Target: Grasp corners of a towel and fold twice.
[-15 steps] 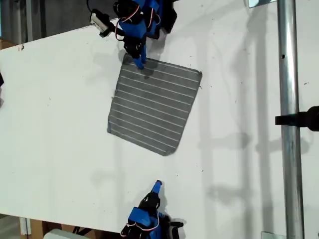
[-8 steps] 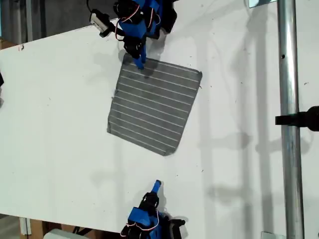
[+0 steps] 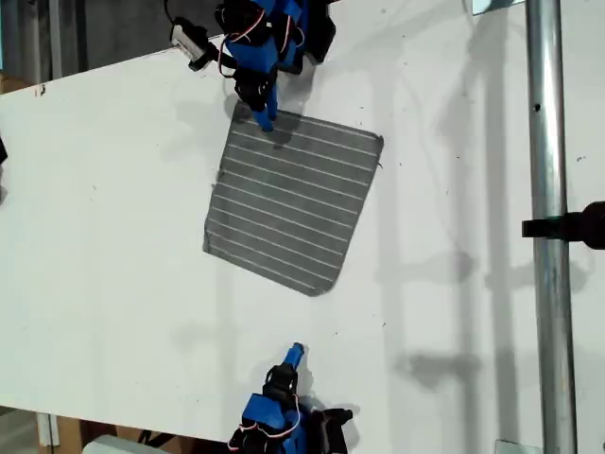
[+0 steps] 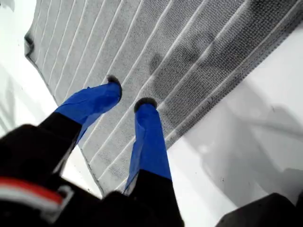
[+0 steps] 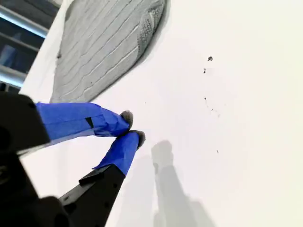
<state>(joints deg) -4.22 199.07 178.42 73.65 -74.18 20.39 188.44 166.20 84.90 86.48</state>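
Note:
The grey striped towel (image 3: 293,203) lies flat and unfolded on the white table (image 3: 113,236). My first gripper (image 3: 266,121) comes in from the top of the exterior view, its tips over the towel's corner (image 3: 242,115) there. In the first wrist view the towel (image 4: 142,42) fills the space under my first gripper (image 4: 130,94), which is slightly open, with flat cloth showing between the blue fingers. My second gripper (image 3: 296,353) is near the bottom edge of the exterior view, over bare table, short of the nearest corner (image 3: 319,289). In the second wrist view my second gripper (image 5: 131,126) is shut and empty, and the towel (image 5: 104,42) lies beyond it.
A metal pole (image 3: 544,227) runs top to bottom along the exterior view's right, with a black clamp (image 3: 572,225) on it. The table's edge slants across the exterior view's upper left. Small dark specks (image 5: 209,59) mark the table.
The second arm has shifted slightly near the exterior view's bottom edge. The towel and my first gripper have not moved.

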